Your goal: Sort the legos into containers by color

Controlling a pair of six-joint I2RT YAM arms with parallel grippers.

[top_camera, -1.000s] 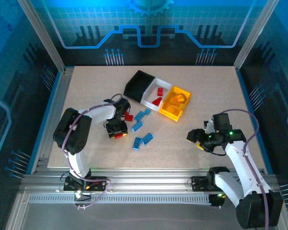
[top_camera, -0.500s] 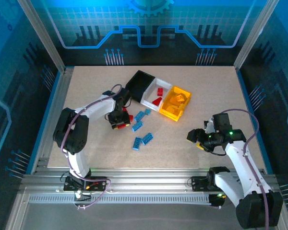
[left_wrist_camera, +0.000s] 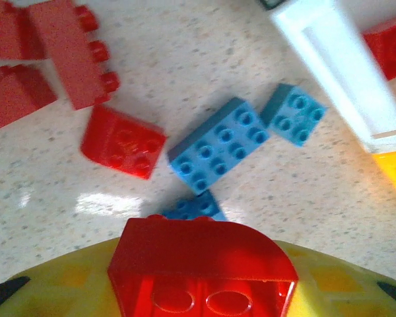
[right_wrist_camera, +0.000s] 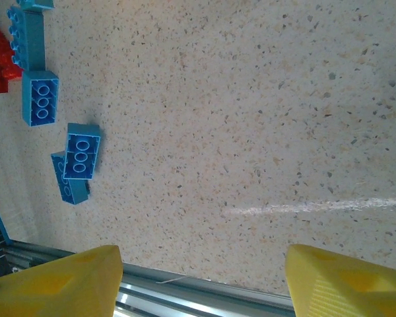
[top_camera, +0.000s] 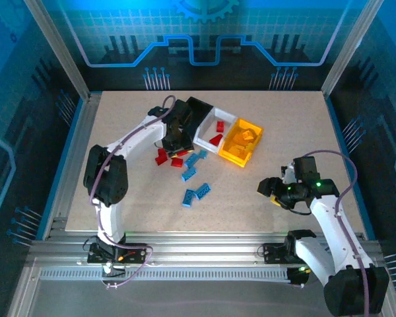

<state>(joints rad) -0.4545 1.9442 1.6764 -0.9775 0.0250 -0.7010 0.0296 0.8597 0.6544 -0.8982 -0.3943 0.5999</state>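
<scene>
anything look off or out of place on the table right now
Nothing spilled or broken. The joined row of black, white and yellow-orange plastic bins sits at a slant to the edges of the speckled table. The left pincer grips a curved red plastic brick.

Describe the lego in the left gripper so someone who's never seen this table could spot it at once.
Find the black bin at the left end of the bin row; the left gripper hangs at its left side. Between its yellow fingers is a red brick with a rounded top.
</scene>
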